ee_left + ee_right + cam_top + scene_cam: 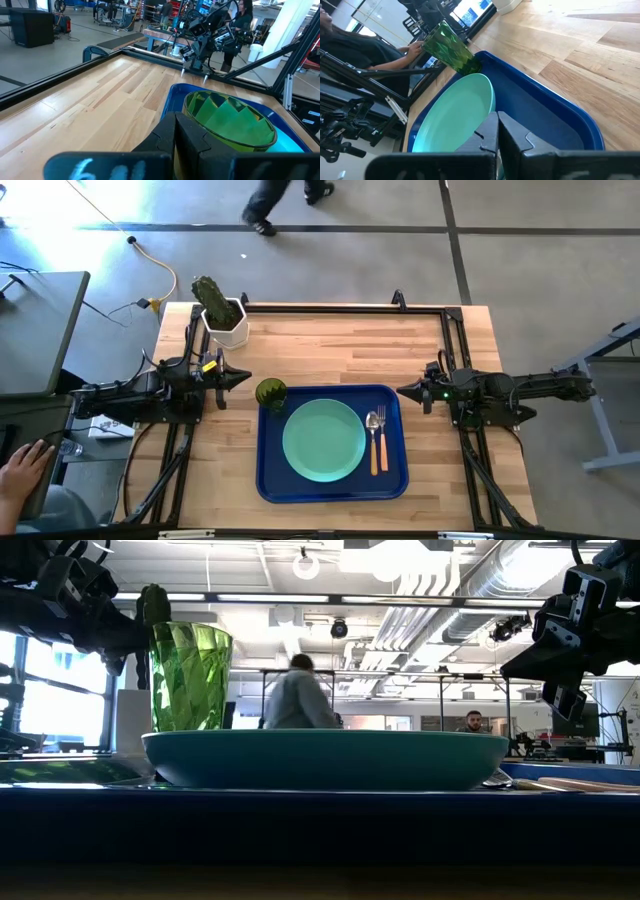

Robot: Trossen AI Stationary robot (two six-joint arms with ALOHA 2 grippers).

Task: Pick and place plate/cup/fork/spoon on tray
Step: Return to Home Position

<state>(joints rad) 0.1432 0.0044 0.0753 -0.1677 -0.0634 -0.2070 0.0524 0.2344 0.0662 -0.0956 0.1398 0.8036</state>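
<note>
The dark blue tray (392,405) lies on the table's near middle. On it rest the mint-green plate (322,440), the olive-green cup (271,393) upright in its far left corner, and the fork (381,442) and spoon (372,440) side by side on its right part. My left gripper (244,378) is shut and empty just left of the cup; it also shows in its wrist view (175,131). My right gripper (402,391) is shut and empty above the tray's far right corner; it also shows in its wrist view (496,131).
A white hexagonal pot with a cactus (225,315) stands at the table's far left. Bare wood lies beyond the tray toward the far edge. A person's hand (25,465) shows at the left, off the table. People show in the room behind.
</note>
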